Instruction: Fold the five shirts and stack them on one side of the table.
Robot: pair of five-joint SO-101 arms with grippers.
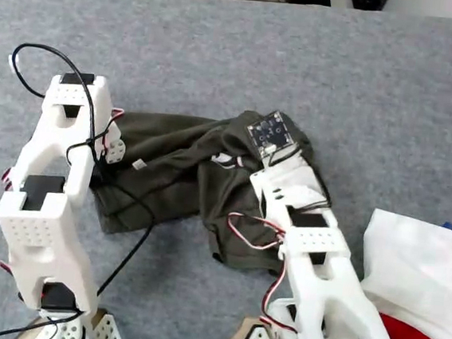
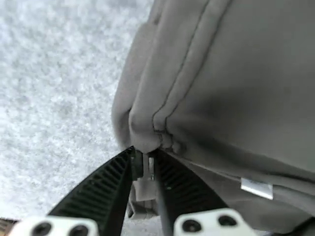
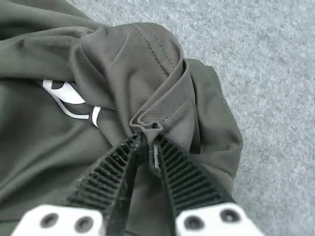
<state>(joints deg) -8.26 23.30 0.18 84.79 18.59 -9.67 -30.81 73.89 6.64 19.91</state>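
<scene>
A dark olive shirt (image 1: 170,172) lies crumpled mid-table (image 1: 221,49). The left gripper (image 2: 143,160) pinches its hemmed edge and the right gripper (image 3: 146,145) pinches a bunched seam (both jaws pressed onto cloth). Folding looks barely begun; the next move likely calls for pulling it flat.

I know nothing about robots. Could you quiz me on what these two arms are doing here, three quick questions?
1. True or false: the left gripper and the right gripper each pinch the dark olive shirt.
2. What else lies on the table? A) a white cloth B) a cup C) a book
3. What colour is the table's cover?
Key: 1 true; 2 A; 3 grey.
</scene>
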